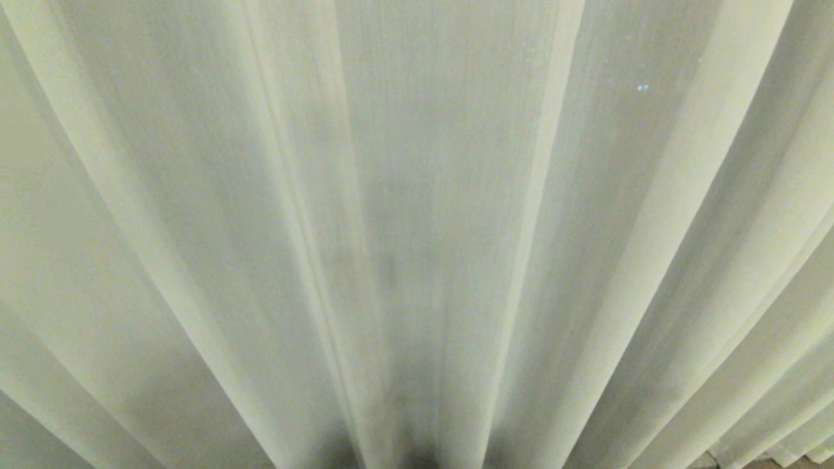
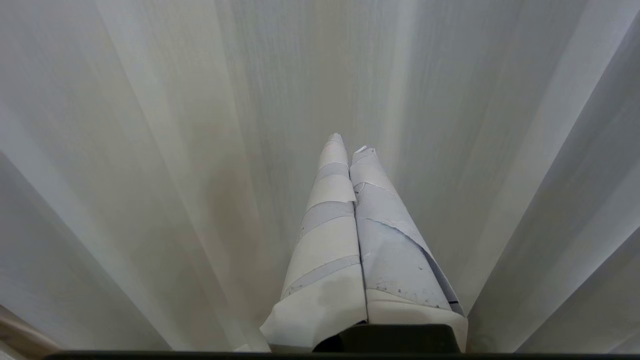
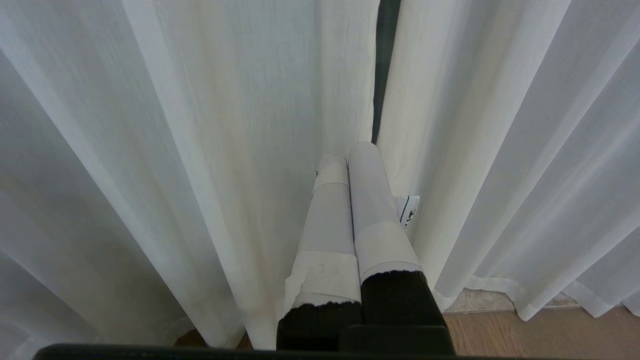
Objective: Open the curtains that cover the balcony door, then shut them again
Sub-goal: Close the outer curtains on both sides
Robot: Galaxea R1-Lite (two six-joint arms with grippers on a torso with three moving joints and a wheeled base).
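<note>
A small white tag with dark print sat by the right gripper's fingers, its marks too small to read. The curtains hung drawn across, cream, slightly sheer, deeply pleated, filling the head view. In the right wrist view a narrow dark slit parted the two panels, hems meeting the wooden floor. The left gripper and right gripper, fingers taped pale, were pressed together, holding nothing, tips close to the fabric.
</note>
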